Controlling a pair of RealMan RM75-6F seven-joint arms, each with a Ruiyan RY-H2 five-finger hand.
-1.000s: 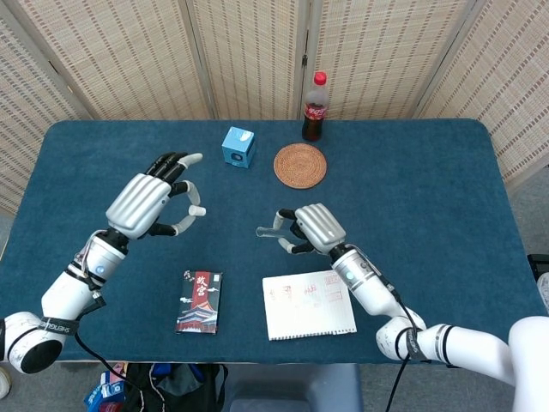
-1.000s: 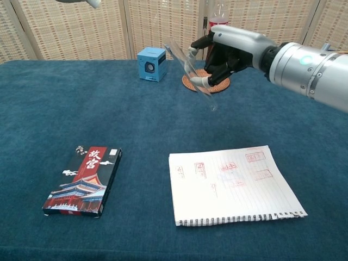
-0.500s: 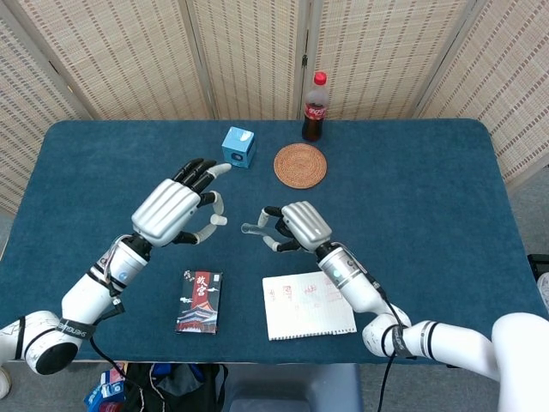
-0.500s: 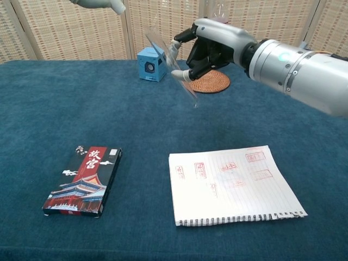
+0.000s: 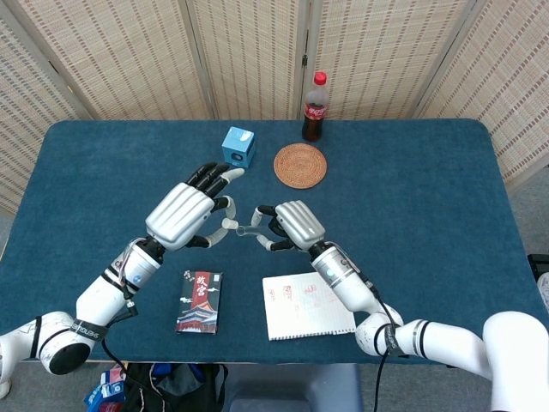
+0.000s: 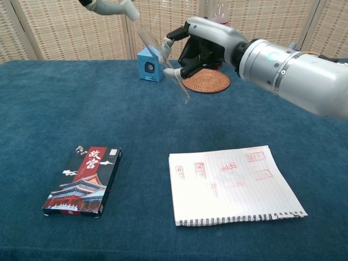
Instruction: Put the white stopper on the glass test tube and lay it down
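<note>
The table wore matt blue cloth; the tube was clear glass, the coaster woven rattan, both hands glossy silvery plastic.

1. Left hand: in the chest view the top edge cuts it off, only a few fingers poking in; the palm is out of the picture.
2. White stopper: a tiny pale blob at the left hand's fingertips in the head view, too small to tell whether it touches the tube mouth.
3. Glass test tube: clear glass, faint against the screen; its middle is hidden inside the right hand.
4. Cola bottle: behind the right hand in the chest view, mostly covered, only the neck peeking above.
5. Right arm: runs off the right edge there.
</note>
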